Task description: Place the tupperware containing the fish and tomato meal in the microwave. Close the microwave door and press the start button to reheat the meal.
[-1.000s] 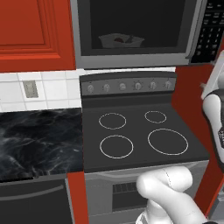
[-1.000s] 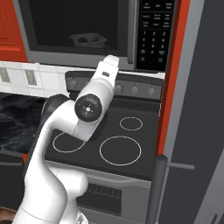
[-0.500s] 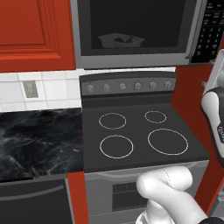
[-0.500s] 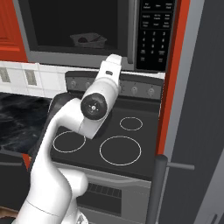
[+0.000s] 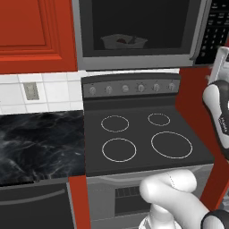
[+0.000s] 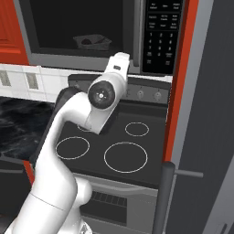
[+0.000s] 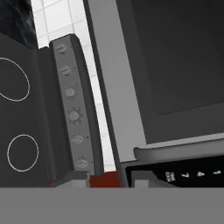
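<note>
1. Pressing the wrong key is the main risk: the keypad (image 7: 192, 173) is seen only in part at the lower corner of the hand view, so the start button cannot be told apart from its neighbours.
2. The gripper (image 7: 110, 180) is barely seen at the bottom of the hand view, and whether it is wide or narrow cannot be told. If it is left spread, two keys could be touched at once, or the push could be lost in the gap between keys.
3. The handle (image 7: 179, 146) lies just beside the keypad. If the approach is made too far to that side, the handle could be struck and the door (image 5: 134, 27) knocked open, though it is judged shut now.
4. The tupperware (image 5: 124, 41) is seen inside the microwave (image 6: 82, 59), behind the window, with the tomato (image 5: 120, 41) in it. It is dim through the glass, so it cannot be told whether it sits squarely on the plate; a start with it off-centre could let it be dragged against the wall.
5. The knobs (image 7: 72, 116) lie below the hand; a low swing could cause one to be turned.
</note>
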### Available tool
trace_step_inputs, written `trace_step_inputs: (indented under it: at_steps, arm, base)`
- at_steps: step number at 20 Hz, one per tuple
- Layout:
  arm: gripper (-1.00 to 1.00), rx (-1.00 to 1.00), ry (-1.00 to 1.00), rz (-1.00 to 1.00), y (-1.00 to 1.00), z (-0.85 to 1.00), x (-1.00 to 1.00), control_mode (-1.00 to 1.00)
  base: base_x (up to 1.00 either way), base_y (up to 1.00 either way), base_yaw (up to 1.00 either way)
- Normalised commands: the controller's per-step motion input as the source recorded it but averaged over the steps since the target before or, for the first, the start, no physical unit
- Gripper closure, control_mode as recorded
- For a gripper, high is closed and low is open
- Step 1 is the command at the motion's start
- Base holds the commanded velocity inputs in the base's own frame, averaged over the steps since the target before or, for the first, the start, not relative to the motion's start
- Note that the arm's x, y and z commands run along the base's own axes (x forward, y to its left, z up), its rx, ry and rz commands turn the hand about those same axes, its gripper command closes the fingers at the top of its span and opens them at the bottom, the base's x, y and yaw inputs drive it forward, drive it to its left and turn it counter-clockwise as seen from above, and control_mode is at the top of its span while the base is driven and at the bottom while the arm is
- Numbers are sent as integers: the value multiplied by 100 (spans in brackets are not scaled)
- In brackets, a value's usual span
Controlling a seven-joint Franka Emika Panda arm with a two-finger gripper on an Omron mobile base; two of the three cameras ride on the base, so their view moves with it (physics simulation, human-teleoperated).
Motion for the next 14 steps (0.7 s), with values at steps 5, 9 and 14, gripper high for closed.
trace_step_inputs:
  at_steps: [5, 9, 14]
  arm:
    - [100, 0, 6, 0, -15, 0, 17, -100]
    - [100, 0, 0, 0, -21, 0, 9, -100]
    - [100, 0, 0, 0, -28, 0, 5, -100]
  base:
    - [0, 0, 0]
    - [0, 0, 0]
    - [0, 0, 0]
